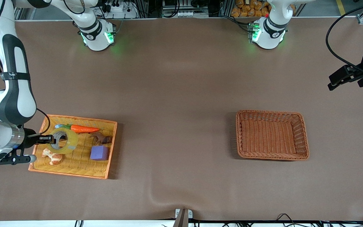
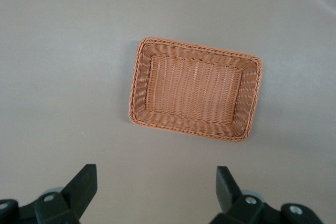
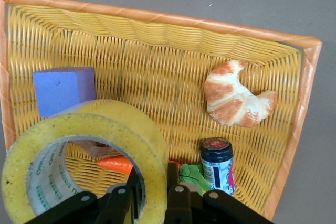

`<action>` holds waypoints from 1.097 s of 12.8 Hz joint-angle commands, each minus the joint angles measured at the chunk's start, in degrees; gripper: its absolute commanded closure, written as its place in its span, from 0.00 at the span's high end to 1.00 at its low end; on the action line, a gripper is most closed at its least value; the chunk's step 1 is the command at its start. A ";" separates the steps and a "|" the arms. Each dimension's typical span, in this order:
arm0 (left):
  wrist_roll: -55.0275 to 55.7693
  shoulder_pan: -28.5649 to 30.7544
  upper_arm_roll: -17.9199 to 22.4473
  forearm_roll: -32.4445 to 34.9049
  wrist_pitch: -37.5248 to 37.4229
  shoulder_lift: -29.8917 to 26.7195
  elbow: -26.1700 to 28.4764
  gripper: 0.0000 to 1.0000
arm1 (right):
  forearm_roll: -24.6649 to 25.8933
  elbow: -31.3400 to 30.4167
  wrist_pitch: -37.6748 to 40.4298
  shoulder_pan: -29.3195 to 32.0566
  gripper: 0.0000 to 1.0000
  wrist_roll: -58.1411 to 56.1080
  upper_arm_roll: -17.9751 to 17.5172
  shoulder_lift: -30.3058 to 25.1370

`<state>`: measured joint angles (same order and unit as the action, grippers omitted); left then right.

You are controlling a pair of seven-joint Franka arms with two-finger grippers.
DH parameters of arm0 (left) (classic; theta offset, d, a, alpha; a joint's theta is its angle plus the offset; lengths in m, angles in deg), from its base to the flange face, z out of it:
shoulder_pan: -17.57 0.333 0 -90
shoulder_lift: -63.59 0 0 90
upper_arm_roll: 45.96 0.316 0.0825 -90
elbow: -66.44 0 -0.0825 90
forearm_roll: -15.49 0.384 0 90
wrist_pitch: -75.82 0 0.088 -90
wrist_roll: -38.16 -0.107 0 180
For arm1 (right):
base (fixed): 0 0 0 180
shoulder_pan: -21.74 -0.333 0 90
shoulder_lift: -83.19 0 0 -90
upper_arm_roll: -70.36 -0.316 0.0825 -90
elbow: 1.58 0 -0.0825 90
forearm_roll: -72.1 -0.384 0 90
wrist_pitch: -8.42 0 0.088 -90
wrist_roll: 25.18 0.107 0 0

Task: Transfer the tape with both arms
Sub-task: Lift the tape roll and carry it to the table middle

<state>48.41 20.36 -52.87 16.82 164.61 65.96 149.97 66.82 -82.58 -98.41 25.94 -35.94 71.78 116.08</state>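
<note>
The right gripper (image 1: 49, 138) is closed on the wall of the tape (image 1: 62, 141), one finger inside the ring's hole, so the roll hangs over the yellow basket (image 1: 106, 170), above the croissant (image 1: 52, 156) and beside the purple cube (image 1: 99, 153). I judge this grip leaves the free side of the ring for a handover. The left gripper (image 1: 345, 78) waits with its fingers wide apart and empty, over bare table toward the left arm's end, beside the brown basket (image 1: 304, 132), probably the destination.

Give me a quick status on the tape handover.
Right pincer shut on tape, over yellow basket. Left pincer open, waiting beside brown basket. Nothing in the way.
</note>
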 commanded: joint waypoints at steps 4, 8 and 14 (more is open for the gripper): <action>-1.46 0.10 -0.20 -0.89 0.16 -0.09 -0.39 1.00 | -0.78 -0.30 2.58 -2.45 0.00 7.40 -0.64 -1.87; -1.37 0.19 -0.20 -0.89 0.16 -0.09 -0.39 1.00 | -1.05 -0.48 4.78 -9.73 0.00 22.67 -0.81 -3.80; -1.37 0.28 -0.12 -0.80 0.25 0.09 -0.48 1.00 | -9.66 -0.39 7.52 -18.87 0.00 42.55 -1.34 -4.16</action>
<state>48.41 20.40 -53.10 16.82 164.61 65.96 149.97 59.01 -82.27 -91.53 8.92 1.92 70.30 113.31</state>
